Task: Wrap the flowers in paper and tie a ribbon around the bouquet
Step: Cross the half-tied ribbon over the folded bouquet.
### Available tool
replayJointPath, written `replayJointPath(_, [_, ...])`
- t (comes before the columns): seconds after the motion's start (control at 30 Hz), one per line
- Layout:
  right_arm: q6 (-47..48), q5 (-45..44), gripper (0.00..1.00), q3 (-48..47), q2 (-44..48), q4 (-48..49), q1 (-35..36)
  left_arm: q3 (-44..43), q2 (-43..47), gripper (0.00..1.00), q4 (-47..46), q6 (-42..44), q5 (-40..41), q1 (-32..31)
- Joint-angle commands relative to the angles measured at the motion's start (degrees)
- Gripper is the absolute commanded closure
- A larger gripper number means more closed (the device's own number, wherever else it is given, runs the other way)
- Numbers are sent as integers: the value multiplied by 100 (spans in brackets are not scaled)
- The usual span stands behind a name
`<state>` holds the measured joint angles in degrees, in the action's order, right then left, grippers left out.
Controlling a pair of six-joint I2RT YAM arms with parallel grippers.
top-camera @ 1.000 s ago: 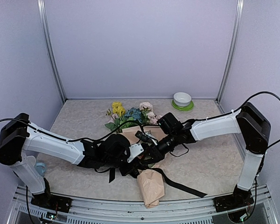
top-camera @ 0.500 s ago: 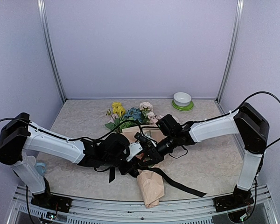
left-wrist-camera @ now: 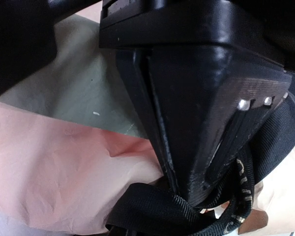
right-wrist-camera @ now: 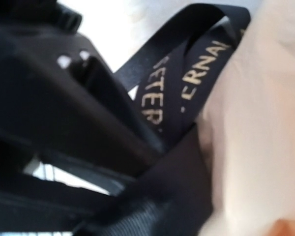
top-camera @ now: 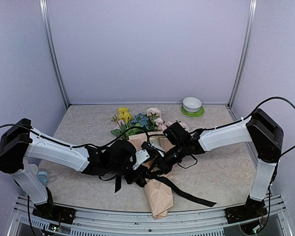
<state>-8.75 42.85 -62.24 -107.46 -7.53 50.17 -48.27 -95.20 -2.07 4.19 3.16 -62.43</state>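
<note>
**A:** Where's the bouquet (top-camera: 139,141)?

**B:** Flat on the table (top-camera: 226,162), centre of the overhead view. The flowers (top-camera: 137,120) point toward the top of the frame. The narrow end of the paper (top-camera: 160,196) points toward the bottom edge.

**A:** And the ribbon (top-camera: 188,193)?

**B:** It crosses the paper at mid-frame, under both tools. One tail runs off flat toward the lower right.

**A:** What about the left gripper (top-camera: 150,169)?

**B:** It reaches in from the left and sits down on the paper. In its wrist view the fingers (left-wrist-camera: 196,123) stand close together, with ribbon bunched at their tips in the lower right of that frame. Whether they pinch it, I can't tell.

**A:** And the right gripper (top-camera: 161,161)?

**B:** It comes in from the right and meets the other one over the bouquet. It's clenched. Its wrist view is blurred. It shows loops of ribbon with gold lettering at upper centre, and peach paper fills the right side. Whether ribbon is caught between the jaws, I can't tell.

**A:** Does any green show?

**B:** Yes, in the left wrist view. The green sheet (left-wrist-camera: 73,83) lies at upper left, with peach paper below it.

**A:** Anything else on the table?

**B:** A white bowl (top-camera: 192,103) on a green dish (top-camera: 192,113), upper right of centre in the overhead view, well apart from the bouquet.
</note>
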Motion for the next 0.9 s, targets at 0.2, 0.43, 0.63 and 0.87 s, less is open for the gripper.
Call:
replayJointPath(0.2, [-65, -513, 100, 34, 494, -15, 97, 222, 503, 71, -394, -109, -226, 132])
replayJointPath(0.43, [-122, -277, 97, 75, 463, 143, 97, 236, 424, 81, -519, -91, -334, 188])
replayJointPath(0.63, [-108, -1, 82, 89, 340, 203, 113, 117, 211, 85, -496, -115, -416, 193])
replayJointPath(0.87, [8, -141, 74, 106, 307, 150, 204, 78, 131, 87, -542, -147, -481, 226])
